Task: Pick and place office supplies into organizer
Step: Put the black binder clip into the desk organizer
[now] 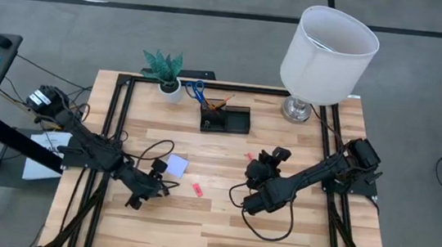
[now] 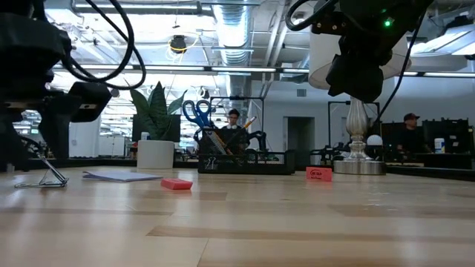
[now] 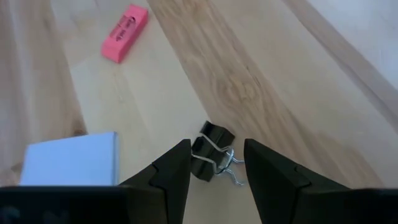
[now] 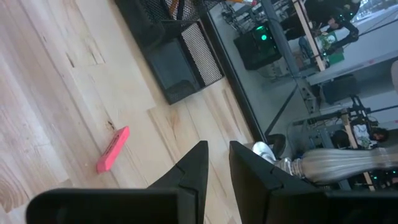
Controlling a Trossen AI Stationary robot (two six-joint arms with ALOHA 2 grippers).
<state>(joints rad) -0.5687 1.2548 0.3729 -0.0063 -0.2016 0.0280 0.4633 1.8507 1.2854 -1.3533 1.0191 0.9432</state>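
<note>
— What is in the small black mesh desk organizer [image 1: 224, 120] near the tabletop's far edge?

— Its taller cup section holds blue-handled scissors [image 1: 194, 89] and orange pens [image 1: 221, 103], standing upright or leaning. What lies in the low tray part I cannot tell.

— And around it?

— A white pot with a green plant [image 1: 165, 72] stands just beside it toward the far left corner; a silver-based lamp with a white shade [image 1: 325, 50] stands toward the far right corner. A pink eraser lies between the organizer and the middle of the wooden tabletop [image 1: 218, 230].

— Where are the loose supplies?

— A pale lavender square note pad [image 1: 177, 165] lies left of centre, a flat pink eraser [image 1: 197, 189] near it toward the front edge, and a second pink eraser [image 1: 249, 155] closer to the middle.

— The arms?

— The left gripper [image 3: 216, 167] is low over the table beside the note pad, its fingers apart on either side of a small black binder clip [image 3: 210, 151] with wire handles; whether they touch it I cannot tell. The right gripper [image 4: 217, 163] hangs above the table right of centre, fingers a narrow gap apart, holding nothing.
</note>
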